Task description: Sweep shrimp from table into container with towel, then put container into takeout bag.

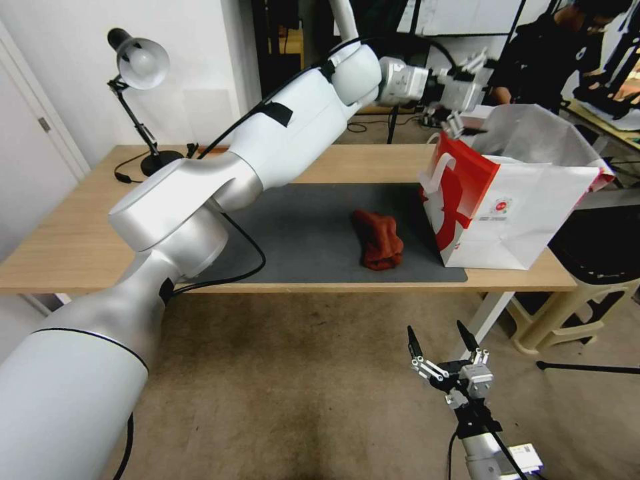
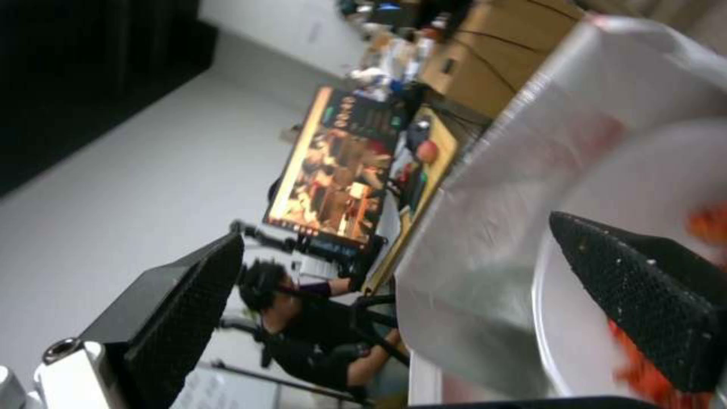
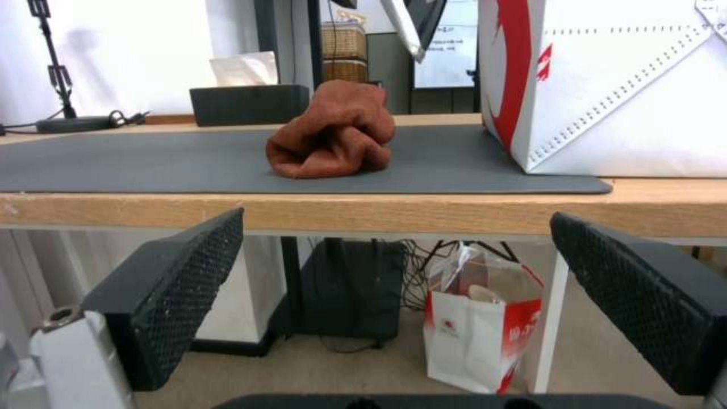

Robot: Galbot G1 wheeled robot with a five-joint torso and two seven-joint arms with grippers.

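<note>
The crumpled rust-red towel (image 1: 378, 239) is seen on the dark grey mat (image 1: 300, 233). The left gripper (image 1: 460, 100), spread wide, is held over the boxy white-and-red paper takeout bag (image 1: 513, 200) (round white container (image 2: 644, 187) of red-orange shrimp (image 2: 708, 224) inside). The right gripper (image 1: 443, 343), parked in front of the wood-grain table (image 1: 67, 247), is open.

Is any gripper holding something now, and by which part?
Nothing is held. The left gripper is open over the container in the takeout bag; the right gripper is open in front of the table edge.

Three views, one table (image 1: 80, 247).
Head: high, facing down. Right wrist: in front of the edge, level, sharing towel (image 3: 333, 132) and takeout bag (image 3: 613, 85). Left wrist: close above bag mouth.
</note>
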